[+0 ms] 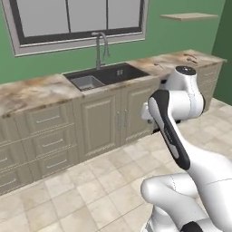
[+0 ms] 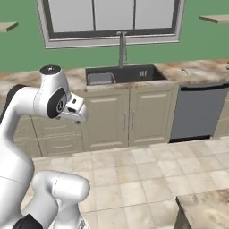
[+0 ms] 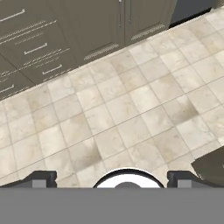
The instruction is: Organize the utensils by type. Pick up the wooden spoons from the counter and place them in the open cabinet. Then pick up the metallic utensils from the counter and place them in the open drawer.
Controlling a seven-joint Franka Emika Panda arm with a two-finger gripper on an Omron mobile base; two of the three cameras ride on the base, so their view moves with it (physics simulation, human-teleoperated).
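My gripper (image 3: pixel 112 178) hangs over the tiled kitchen floor, well short of the marbled counter (image 1: pixel 38 88). Its two dark fingertips (image 3: pixel 41 177) stand far apart with nothing between them, so it is open. The hand (image 2: pixel 75 109) sits at about counter height in front of the beige lower cabinets. A few thin small items (image 1: pixel 190 57) lie on the counter's right end, past the sink; they are too small to tell wooden spoons from metallic utensils. One pale item (image 2: pixel 187 70) lies above the dishwasher. The open cabinet and the open drawer are out of view.
A dark sink (image 1: pixel 106 74) with a tall faucet (image 1: pixel 98 47) sits below the window. A grey dishwasher (image 2: pixel 197 112) stands right of the sink cabinets. A bare tan wall shelf (image 1: pixel 188 16) hangs at upper right. A second marbled counter corner (image 2: pixel 205 210) juts in near the base.
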